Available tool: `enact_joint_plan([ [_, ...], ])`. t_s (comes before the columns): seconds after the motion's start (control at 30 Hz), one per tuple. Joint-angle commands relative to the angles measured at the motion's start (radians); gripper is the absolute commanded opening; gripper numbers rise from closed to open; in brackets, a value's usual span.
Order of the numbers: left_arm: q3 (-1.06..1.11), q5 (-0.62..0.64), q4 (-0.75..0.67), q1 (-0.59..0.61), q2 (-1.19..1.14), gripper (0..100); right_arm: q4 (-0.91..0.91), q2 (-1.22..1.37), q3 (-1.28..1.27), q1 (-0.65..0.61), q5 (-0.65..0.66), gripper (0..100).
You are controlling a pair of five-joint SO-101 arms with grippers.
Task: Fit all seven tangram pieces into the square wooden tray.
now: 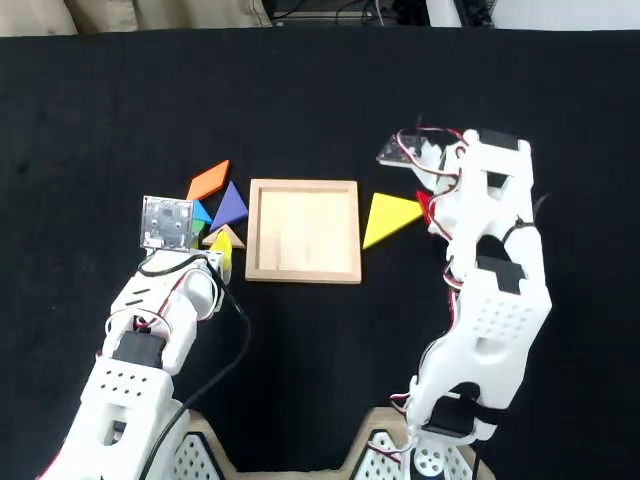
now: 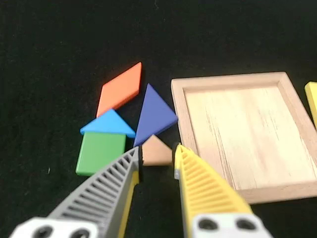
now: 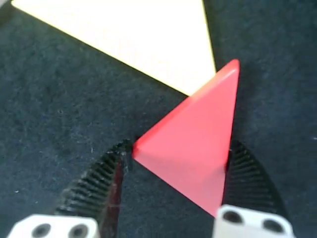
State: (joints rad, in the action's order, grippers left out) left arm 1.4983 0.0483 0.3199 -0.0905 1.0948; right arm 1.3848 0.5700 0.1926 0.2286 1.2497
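One pale square wooden tray (image 1: 303, 185), right gripper (image 3: 178, 148) pinching red triangle (image 3: 195, 134), left gripper (image 2: 156, 152) parted.

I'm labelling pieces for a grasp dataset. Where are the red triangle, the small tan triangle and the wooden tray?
red triangle (image 3: 190, 148): right wrist view, middle of its top face.
small tan triangle (image 2: 156, 151): left wrist view, middle of its top face.
wooden tray (image 1: 304, 184): high view, on the rim farthest from the arms.

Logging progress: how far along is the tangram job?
Done: nothing, the wooden tray is empty. In hand: the right gripper grips the red triangle; the left gripper, open, hovers short of the tan triangle. Left: all seven to seat.
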Motion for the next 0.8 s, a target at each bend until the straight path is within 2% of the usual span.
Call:
enact_joint_plan([
  [0.0, 0.008, 0.000, -0.061, -0.018, 0.017, 12, 0.095, -0.008, 0.142, -0.012, -0.035, 23.4],
  [0.2, 0.019, -0.031, -0.081, -0.019, 0.017, 12, 0.316, -0.008, 0.354, -0.043, -0.040, 23.4],
  [0.4, 0.019, -0.026, -0.081, -0.007, 0.025, 12, 0.376, -0.042, 0.392, -0.158, -0.215, 23.4],
  [0.6, 0.021, -0.026, -0.081, -0.007, 0.026, 12, 0.333, -0.234, 0.160, -0.376, -0.236, 23.4],
  [0.77, 0.021, -0.026, -0.077, -0.007, 0.028, 12, 0.086, -0.366, -0.142, -0.545, -0.256, 23.7],
])
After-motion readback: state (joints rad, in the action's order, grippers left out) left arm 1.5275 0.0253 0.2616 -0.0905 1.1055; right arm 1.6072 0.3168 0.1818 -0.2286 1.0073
